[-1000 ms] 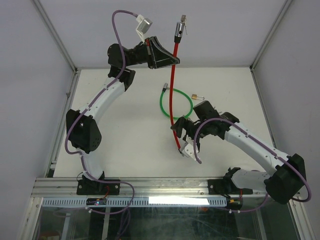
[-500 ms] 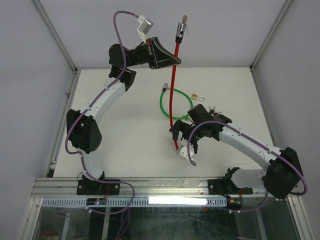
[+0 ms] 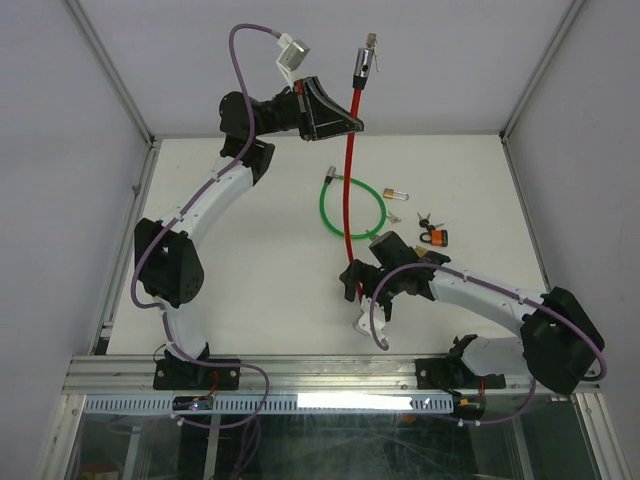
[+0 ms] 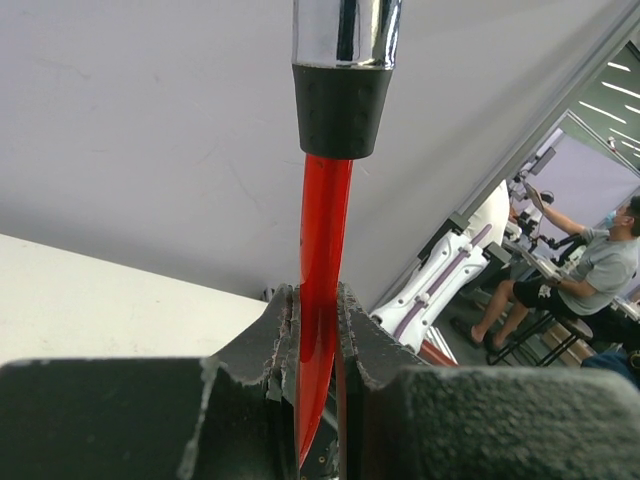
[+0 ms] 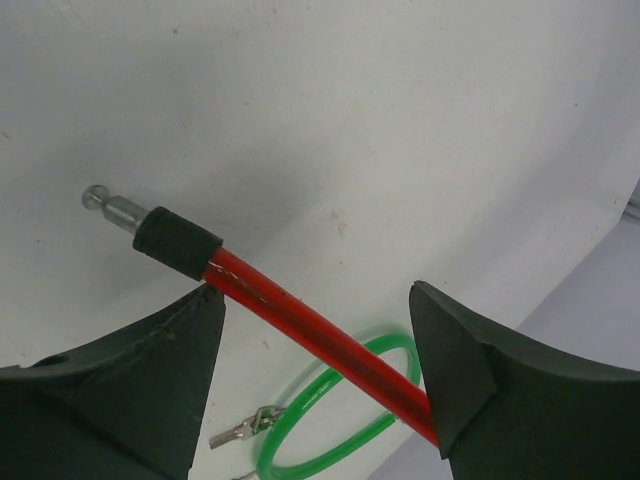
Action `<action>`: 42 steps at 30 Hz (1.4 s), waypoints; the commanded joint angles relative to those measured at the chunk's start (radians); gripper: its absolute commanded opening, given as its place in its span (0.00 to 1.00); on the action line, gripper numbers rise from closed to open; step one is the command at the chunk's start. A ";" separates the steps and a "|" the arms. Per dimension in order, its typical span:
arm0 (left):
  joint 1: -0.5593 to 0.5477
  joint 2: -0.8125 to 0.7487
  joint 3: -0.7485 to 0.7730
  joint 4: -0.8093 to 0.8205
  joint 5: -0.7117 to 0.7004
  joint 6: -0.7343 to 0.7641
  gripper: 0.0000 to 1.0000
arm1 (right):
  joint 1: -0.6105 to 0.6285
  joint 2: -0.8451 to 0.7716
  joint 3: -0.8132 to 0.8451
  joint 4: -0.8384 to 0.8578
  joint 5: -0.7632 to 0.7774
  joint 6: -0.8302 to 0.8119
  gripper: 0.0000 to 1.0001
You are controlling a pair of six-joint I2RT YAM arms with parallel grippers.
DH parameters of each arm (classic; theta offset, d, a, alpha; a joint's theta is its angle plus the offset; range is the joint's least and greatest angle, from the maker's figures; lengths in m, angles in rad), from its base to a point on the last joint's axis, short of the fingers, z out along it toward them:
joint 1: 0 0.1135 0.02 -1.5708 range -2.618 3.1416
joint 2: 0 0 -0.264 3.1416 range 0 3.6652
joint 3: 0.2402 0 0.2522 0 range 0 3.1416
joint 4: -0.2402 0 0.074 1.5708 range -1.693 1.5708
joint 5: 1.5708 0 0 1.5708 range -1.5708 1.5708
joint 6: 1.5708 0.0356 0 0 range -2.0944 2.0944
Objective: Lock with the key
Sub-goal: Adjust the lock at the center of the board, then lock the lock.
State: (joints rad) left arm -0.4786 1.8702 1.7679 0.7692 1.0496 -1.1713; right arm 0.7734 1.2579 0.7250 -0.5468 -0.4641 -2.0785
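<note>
A red cable lock (image 3: 347, 190) hangs from my raised left gripper (image 3: 338, 122), which is shut on the cable (image 4: 318, 330) just below the chrome and black lock head (image 4: 343, 70). That head (image 3: 360, 62) stands above the gripper with what looks like a key (image 3: 372, 42) at its top. The cable's lower end, a black cap (image 5: 176, 245) with a metal pin (image 5: 104, 203), lies near the table. My right gripper (image 5: 318, 295) is open and straddles the red cable (image 5: 300, 322) behind the cap; its left finger (image 5: 150, 380) is close under the cable.
A green cable loop (image 3: 350, 205) lies mid-table with a small key (image 5: 240, 432) beside it. A brass padlock (image 3: 395, 192), an orange padlock (image 3: 434, 237) and loose keys (image 3: 425, 217) lie to the right. Enclosure walls stand behind and at the sides.
My right arm has come down toward the table at the cable's lower end, uncovering the orange padlock and keys, and its jaws have narrowed a little. The left arm holds still.
</note>
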 commanded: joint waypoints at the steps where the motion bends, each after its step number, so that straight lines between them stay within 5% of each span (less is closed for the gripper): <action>1: -0.009 -0.025 0.002 0.079 -0.036 -0.054 0.00 | 0.006 -0.014 -0.081 0.178 -0.015 -0.571 0.76; 9: -0.008 -0.041 -0.035 0.112 -0.028 -0.061 0.00 | 0.006 -0.019 -0.240 0.498 -0.099 -0.571 0.71; 16: -0.005 -0.072 -0.071 0.146 -0.022 -0.071 0.00 | 0.005 -0.019 -0.335 0.717 -0.181 -0.567 0.54; 24: 0.008 -0.166 -0.193 0.229 -0.033 -0.100 0.00 | -0.002 0.058 -0.413 1.106 -0.249 -0.469 0.54; 30: 0.014 -0.244 -0.271 0.286 -0.056 -0.114 0.00 | 0.002 0.251 -0.469 1.492 -0.360 -0.444 0.54; 36: 0.016 -0.274 -0.302 0.311 -0.065 -0.128 0.00 | 0.038 0.656 -0.456 2.170 -0.439 -0.346 0.55; 42: 0.025 -0.277 -0.335 0.389 -0.074 -0.178 0.00 | 0.083 0.740 -0.436 2.188 -0.435 -0.391 0.41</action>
State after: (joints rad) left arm -0.4694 1.6436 1.4429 1.0519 1.0462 -1.2785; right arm 0.8238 1.9877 0.2928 1.4330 -0.8799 -2.1048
